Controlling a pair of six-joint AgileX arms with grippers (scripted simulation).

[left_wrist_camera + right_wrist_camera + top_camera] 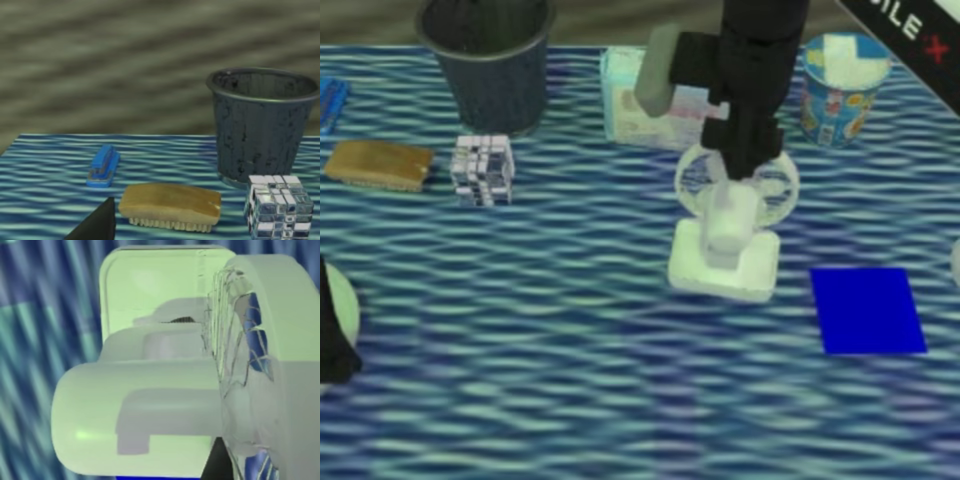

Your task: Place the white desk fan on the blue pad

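Note:
The white desk fan [725, 245] stands a little right of the table's middle, with its round cage head toward the back and its squarish base [720, 272] toward the front. My right gripper [738, 178] reaches down from the back and is shut on the fan where the motor housing meets the cage. The right wrist view is filled by the housing [140, 415] and the cage [260, 365], with one dark fingertip [216, 462] against the housing. The blue pad [868, 310] lies flat to the fan's right, apart from its base. My left gripper [335, 340] is parked at the left edge, open.
At the back stand a dark bucket [490, 60], a pale blue tissue pack [635, 100] and a printed cup [842, 90]. A wooden brush [380, 165] and a mirrored cube [482, 170] lie at the left. A small blue stapler [103, 166] sits at the far left.

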